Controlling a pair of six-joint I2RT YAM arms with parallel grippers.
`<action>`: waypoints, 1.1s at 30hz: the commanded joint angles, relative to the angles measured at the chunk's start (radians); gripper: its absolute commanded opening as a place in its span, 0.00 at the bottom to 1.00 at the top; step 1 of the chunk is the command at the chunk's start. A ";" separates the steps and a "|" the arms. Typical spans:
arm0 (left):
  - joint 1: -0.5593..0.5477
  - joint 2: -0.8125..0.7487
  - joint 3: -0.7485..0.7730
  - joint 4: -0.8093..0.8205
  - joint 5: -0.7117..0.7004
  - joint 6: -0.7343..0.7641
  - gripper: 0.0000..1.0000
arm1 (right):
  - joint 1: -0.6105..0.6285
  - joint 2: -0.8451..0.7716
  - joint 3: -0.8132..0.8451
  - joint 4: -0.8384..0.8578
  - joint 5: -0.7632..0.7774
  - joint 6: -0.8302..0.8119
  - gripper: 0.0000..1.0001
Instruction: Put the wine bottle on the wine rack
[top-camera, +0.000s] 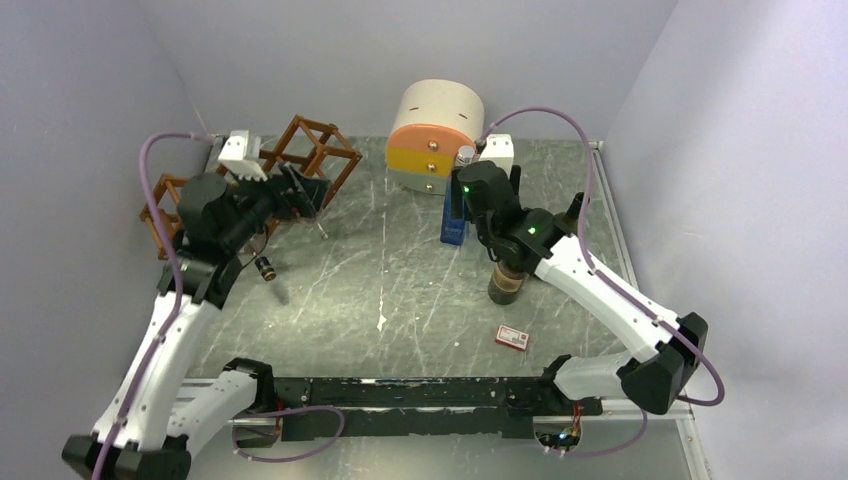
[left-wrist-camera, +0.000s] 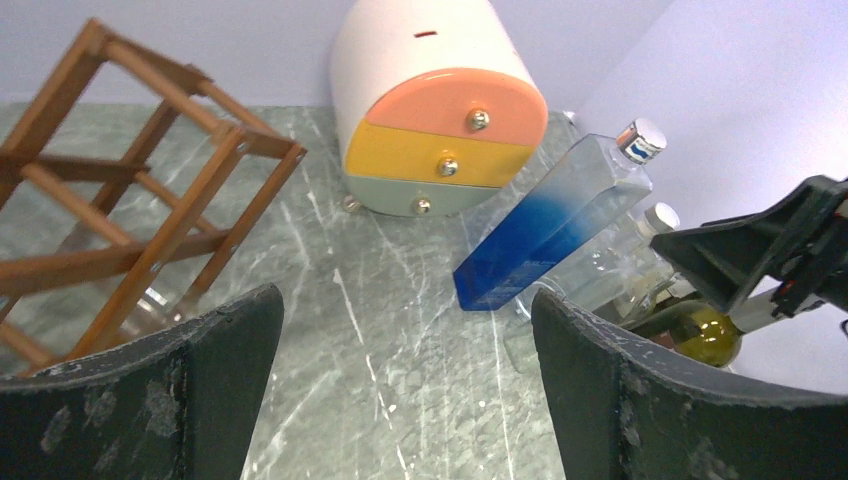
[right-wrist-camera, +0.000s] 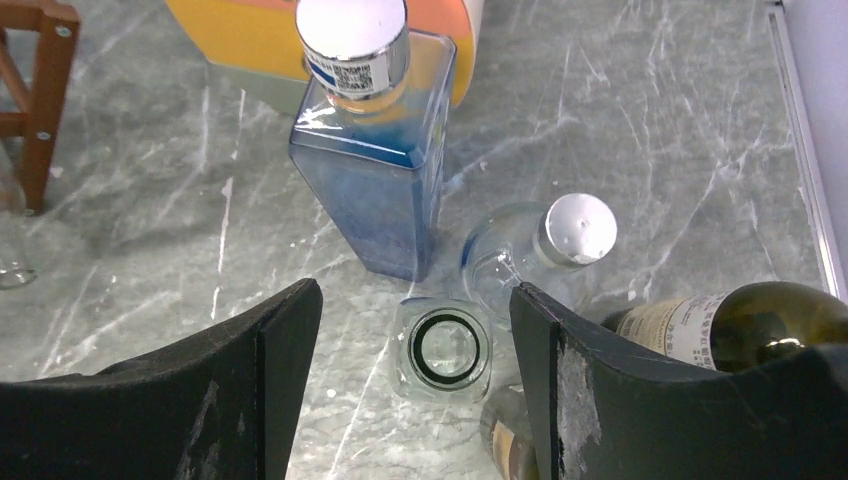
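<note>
Nearest on the table (top-camera: 400, 300), a small red card (top-camera: 512, 338) lies on the right. Just behind it stands a brown bottle (top-camera: 507, 283), under the right arm.

The right gripper (right-wrist-camera: 412, 300) is open and holds nothing. It hangs over a little clear jar (right-wrist-camera: 441, 348). A clear bottle (right-wrist-camera: 540, 245) with a silver cap is just beside the jar. The green wine bottle (right-wrist-camera: 745, 320) is off to the right, past the right finger.

I think the job now is to grab the wine bottle. The gripper should slide right until the bottle sits between both fingers, then squeeze. Go slowly, because the bottles crowd together and could tip.

Farther back are a blue bottle (right-wrist-camera: 375, 180) and a round drawer box (top-camera: 438, 135).

The wine rack (top-camera: 310, 155) is far left, well apart from the bottle. The left gripper (left-wrist-camera: 405, 300) is moving there, wide open and empty.
</note>
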 joint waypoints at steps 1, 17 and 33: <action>0.008 0.135 0.106 0.124 0.163 0.073 0.98 | -0.015 0.023 -0.009 -0.039 0.021 0.040 0.72; 0.008 0.252 0.106 0.325 0.299 0.156 0.98 | -0.019 -0.011 -0.109 -0.007 0.028 0.054 0.45; 0.002 0.142 -0.247 0.642 0.326 0.210 0.98 | -0.019 -0.082 -0.063 0.189 -0.280 -0.061 0.00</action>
